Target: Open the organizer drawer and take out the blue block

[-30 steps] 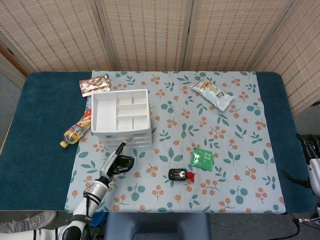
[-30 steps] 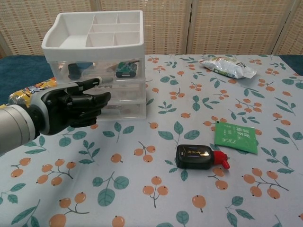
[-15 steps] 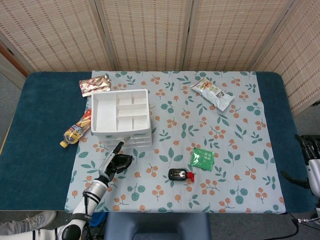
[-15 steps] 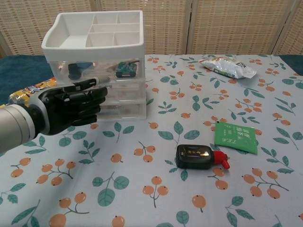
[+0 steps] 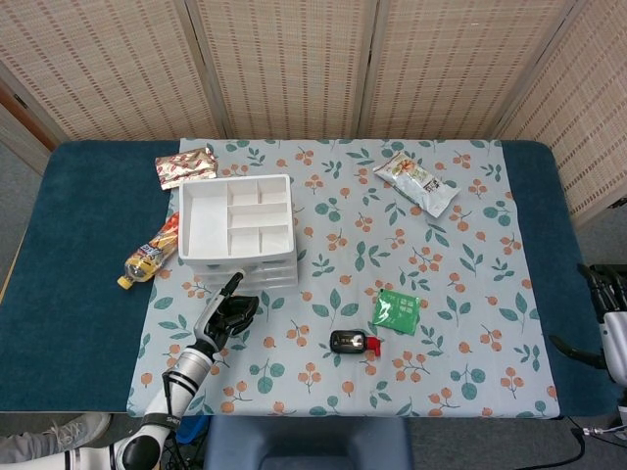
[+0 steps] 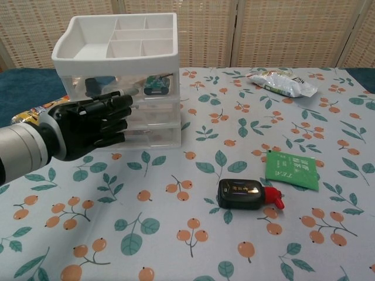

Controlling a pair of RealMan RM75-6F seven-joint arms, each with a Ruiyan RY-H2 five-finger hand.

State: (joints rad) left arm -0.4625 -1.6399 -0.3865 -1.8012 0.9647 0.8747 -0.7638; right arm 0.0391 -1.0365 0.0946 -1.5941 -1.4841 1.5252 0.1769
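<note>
Your organizer [image 6: 126, 70] is a white unit with a divided open tray on top and clear drawers stacked below, standing upright on the left part of the counter. Every drawer [image 6: 149, 86] front sits flush with the frame, so all are closed. Through the clear top drawer you can glimpse a sliver of blue [image 6: 107, 80] at the left, likely your block, beside a dark item, with a green-and-dark piece further right. From the head view the organizer [image 5: 238, 231] shows its tray compartments and the drawer fronts along its near edge.
</note>
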